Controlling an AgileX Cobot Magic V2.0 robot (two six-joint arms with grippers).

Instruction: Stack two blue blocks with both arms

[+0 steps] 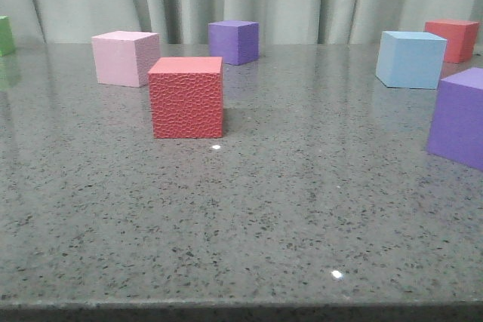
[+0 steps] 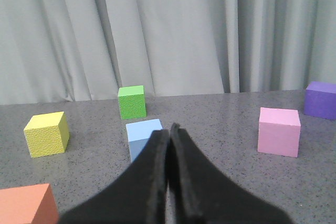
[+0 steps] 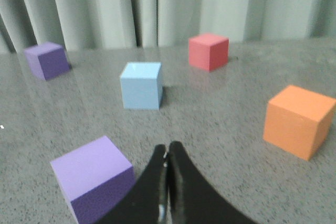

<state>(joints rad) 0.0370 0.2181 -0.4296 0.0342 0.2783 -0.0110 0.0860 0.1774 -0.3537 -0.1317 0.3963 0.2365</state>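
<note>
Left wrist view: the left gripper [image 2: 169, 132], black fingers pressed together and holding nothing, points at a pale blue block [image 2: 142, 136] just beyond its tips, at about 11 o'clock. Right wrist view: the right gripper [image 3: 168, 153], likewise clenched and empty, has the other blue block [image 3: 140, 85] well ahead, near 11 o'clock. Both blocks are matte, sky-blue cubes resting flat on the grey speckled table [image 1: 302, 209].

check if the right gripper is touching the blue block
Apart. The right wrist view shows bare table between the shut right gripper and the blue block farther out.
</note>
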